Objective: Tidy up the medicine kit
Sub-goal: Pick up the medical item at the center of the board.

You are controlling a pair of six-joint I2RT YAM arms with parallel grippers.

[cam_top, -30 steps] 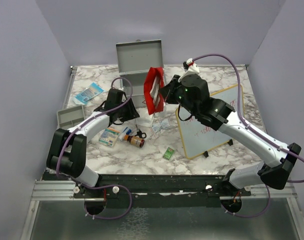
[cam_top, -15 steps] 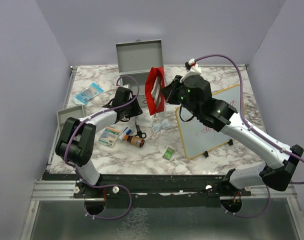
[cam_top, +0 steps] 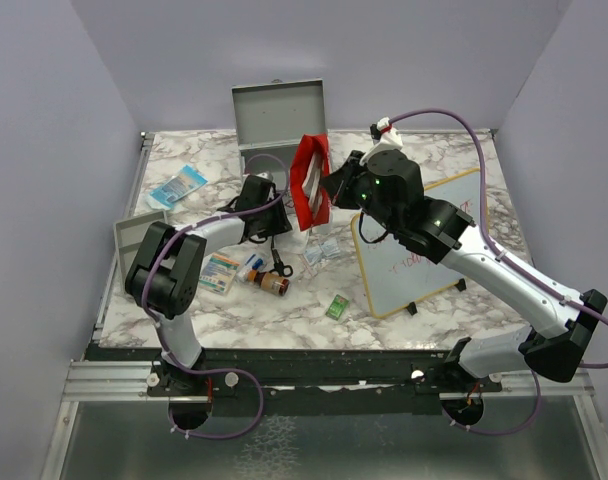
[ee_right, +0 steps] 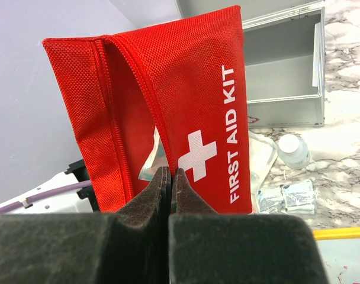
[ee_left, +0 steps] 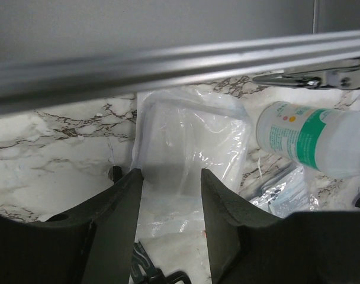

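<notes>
The right gripper [ee_right: 170, 174] pinches the red pouch [ee_right: 186, 100] by its edge, hanging it mouth-open, ready for filling. The left gripper [ee_left: 171, 177], fingers half-spread, straddles a clear bag [ee_left: 192, 142]; contact unclear.

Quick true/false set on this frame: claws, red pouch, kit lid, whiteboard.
1. The right claw is shut on the red first aid pouch. True.
2. The medicine kit has its lid closed. False: the lid stands open.
3. The left claw is open, with a clear plastic bag showing between its fingers. True.
4. The whiteboard lies on the table's left side. False: it is on the right side, by the right arm.
</notes>
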